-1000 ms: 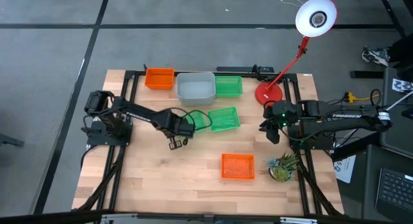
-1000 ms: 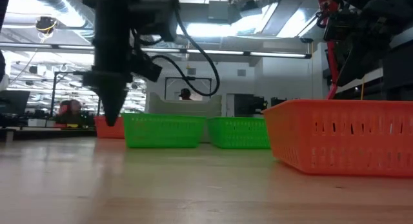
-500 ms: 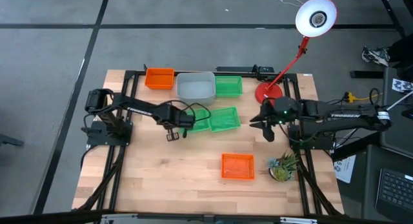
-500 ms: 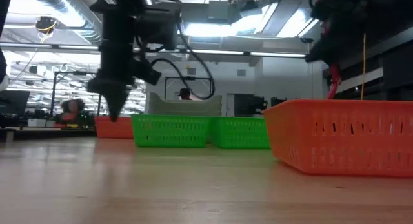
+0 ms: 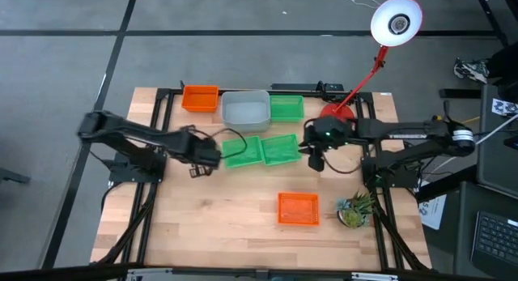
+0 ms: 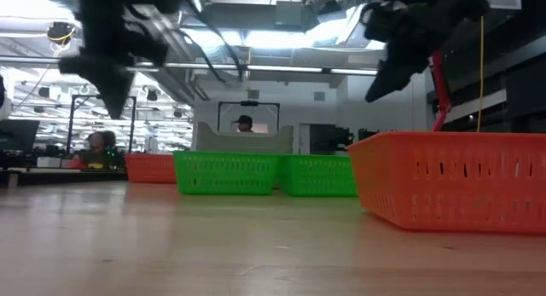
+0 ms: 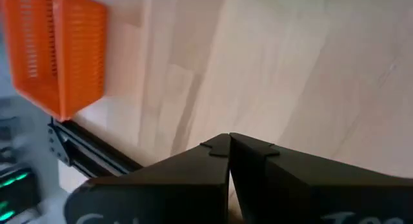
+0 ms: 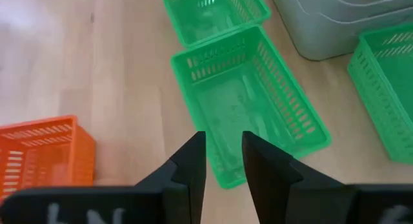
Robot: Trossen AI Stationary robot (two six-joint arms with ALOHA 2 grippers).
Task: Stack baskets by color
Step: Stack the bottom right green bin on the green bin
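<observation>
Two green baskets (image 5: 241, 151) (image 5: 281, 149) lie side by side on the table's middle, bottoms down. Along the far edge stand an orange basket (image 5: 200, 98), a grey-white basket (image 5: 245, 109) and a third green basket (image 5: 286, 108). Another orange basket (image 5: 298, 208) sits near the front right. My left gripper (image 5: 197, 169) hangs shut above bare wood, left of the middle green baskets. My right gripper (image 8: 224, 153) is open, in the air, slanting down toward the right-hand middle green basket (image 8: 251, 101), and touches nothing.
A red desk lamp stands on its round base (image 5: 336, 115) at the far right, its head (image 5: 396, 20) beyond the table. A small potted plant (image 5: 354, 210) sits at the front right corner. Bare wood lies at the front left. A person (image 6: 246, 123) shows in the room behind.
My left gripper, still shut, has drawn away from the middle green baskets toward the table's left edge and risen. My right gripper, still open, has travelled from the table's right edge toward the middle green baskets and tipped further down.
</observation>
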